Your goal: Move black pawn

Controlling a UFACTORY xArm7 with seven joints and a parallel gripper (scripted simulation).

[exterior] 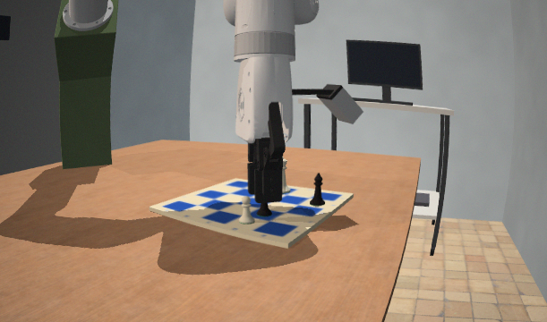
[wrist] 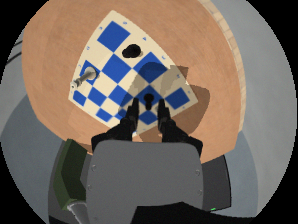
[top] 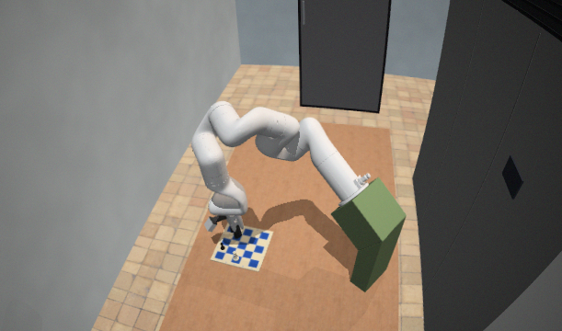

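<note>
The black pawn (exterior: 264, 209) (wrist: 149, 99) stands upright on the blue-and-cream chessboard (top: 260, 267) (exterior: 282, 241) (wrist: 115, 32), near the board's edge. My gripper (top: 236, 230) (exterior: 266, 197) (wrist: 148, 105) is down over the pawn with its black fingers on either side of it. The fingers are parted and stand apart from the pawn, so the gripper is open. A black bishop (top: 222, 246) (exterior: 317, 190) (wrist: 131, 51) and a white pawn (exterior: 246, 211) stand upright on other squares. Another white piece (exterior: 285, 176) is half hidden behind the fingers.
The board lies near the corner of a wooden table (exterior: 121, 277) (top: 308, 285). The arm's green base block (top: 372, 230) (exterior: 85, 89) stands at the table's far side. A desk with a monitor (exterior: 384, 64) stands beyond the table edge.
</note>
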